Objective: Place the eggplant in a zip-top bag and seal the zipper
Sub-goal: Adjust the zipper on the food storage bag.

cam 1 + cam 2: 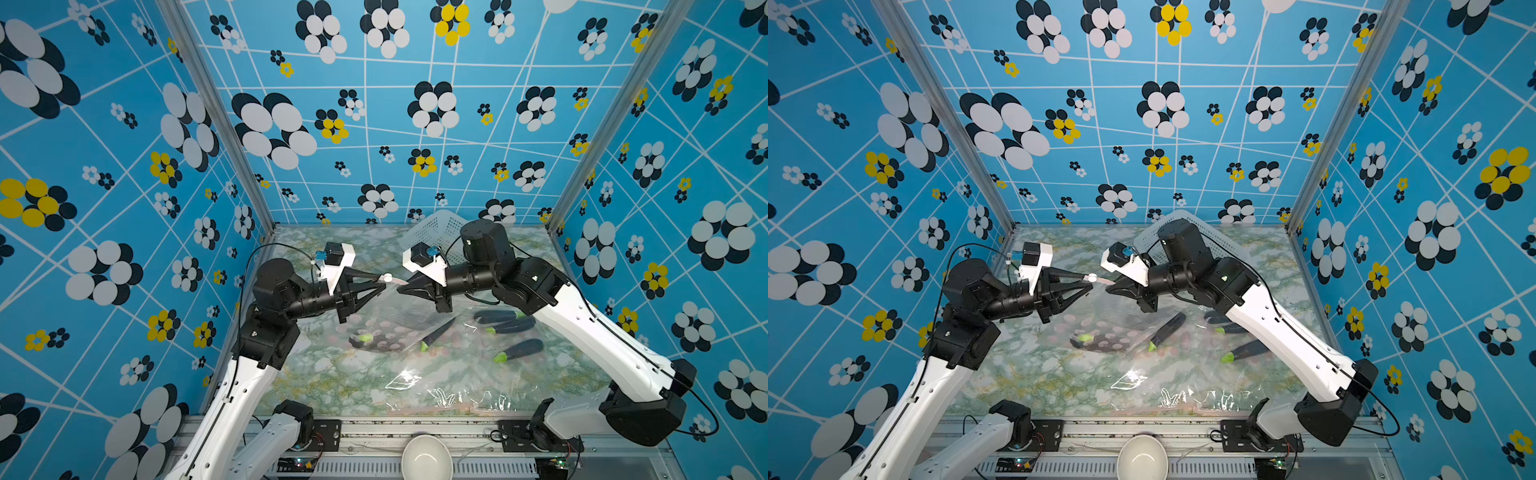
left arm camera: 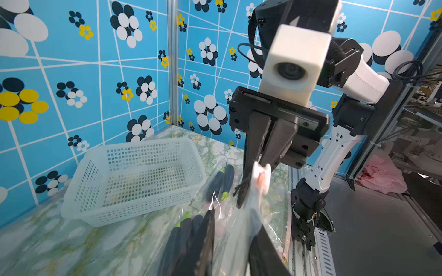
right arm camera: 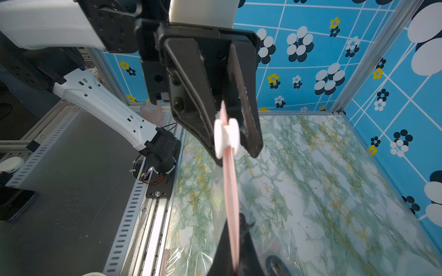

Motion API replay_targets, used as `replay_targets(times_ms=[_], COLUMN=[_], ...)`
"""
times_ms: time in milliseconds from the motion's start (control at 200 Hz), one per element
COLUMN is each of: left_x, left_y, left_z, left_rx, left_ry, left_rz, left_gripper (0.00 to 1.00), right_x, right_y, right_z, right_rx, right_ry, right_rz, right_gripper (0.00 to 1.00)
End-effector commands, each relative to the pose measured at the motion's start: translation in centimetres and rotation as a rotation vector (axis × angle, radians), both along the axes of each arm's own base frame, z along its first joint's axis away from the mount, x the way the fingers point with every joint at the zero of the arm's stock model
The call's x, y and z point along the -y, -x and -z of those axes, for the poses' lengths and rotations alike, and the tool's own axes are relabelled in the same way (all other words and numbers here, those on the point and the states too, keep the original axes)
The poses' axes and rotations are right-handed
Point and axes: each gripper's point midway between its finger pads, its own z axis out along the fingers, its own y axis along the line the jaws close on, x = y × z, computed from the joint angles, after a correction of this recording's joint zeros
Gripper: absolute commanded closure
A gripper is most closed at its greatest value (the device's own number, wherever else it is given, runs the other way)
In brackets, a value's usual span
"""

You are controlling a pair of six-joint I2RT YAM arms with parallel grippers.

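- Eggplant (image 1: 376, 343): five in both top views, each long, glossy and dark purple with a green cap. This one lies on the marbled table (image 1: 332, 382), seen through the lower part of the bag (image 1: 399, 307) and apparently inside it. It is below and between the two grippers, nearer the left one and well apart from both.
- A second eggplant (image 1: 438, 331) lies at the bag's right edge; whether inside or outside cannot be told. Three loose eggplants (image 1: 521, 349) lie under the right arm.
- Bags: two, of thin clear plastic. One hangs from its top edge between the grippers. A second bag (image 1: 440, 395) lies flat and crinkled near the table's front edge.
- Left gripper (image 1: 384, 283): its tips sit on either side of the white slider (image 1: 387, 277); whether they press on it cannot be told.
- Right gripper (image 1: 404, 286): closed, pinching the bag's top edge just beside the slider.
- One white perforated plastic basket (image 1: 436, 230) at the back; one white bowl (image 1: 426, 457) at the front.
- Left wrist view: the basket's (image 2: 134, 203) walls are a square-holed mesh; two eggplants lie just beside it.
- Right wrist view: the slider (image 3: 226, 138) is spool-shaped and rides a pink zipper strip (image 3: 231, 196). It sits between the left gripper's black fingers (image 3: 191, 95).
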Motion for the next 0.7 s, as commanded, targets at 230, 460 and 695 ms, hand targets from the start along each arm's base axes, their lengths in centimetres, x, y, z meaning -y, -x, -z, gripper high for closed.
replay_targets(times_ms=[230, 460, 695], left_x=[0.8, 0.7, 0.8], left_y=[1.9, 1.8, 1.8], left_z=[-2.1, -2.4, -1.8], left_rx=[0.085, 0.100, 0.089], left_ry=[0.017, 0.004, -0.025], left_rz=[0.081, 0.056, 0.063], left_gripper=[0.92, 1.00, 1.00], right_x=[0.2, 0.5, -1.0], right_y=[0.3, 0.1, 0.6], right_z=[-0.9, -0.8, -4.6], right_rx=[-0.010, -0.027, -0.094], right_ry=[-0.042, -0.037, -0.192], right_rz=[-0.012, 0.012, -0.044], right_gripper=[1.00, 0.84, 0.58])
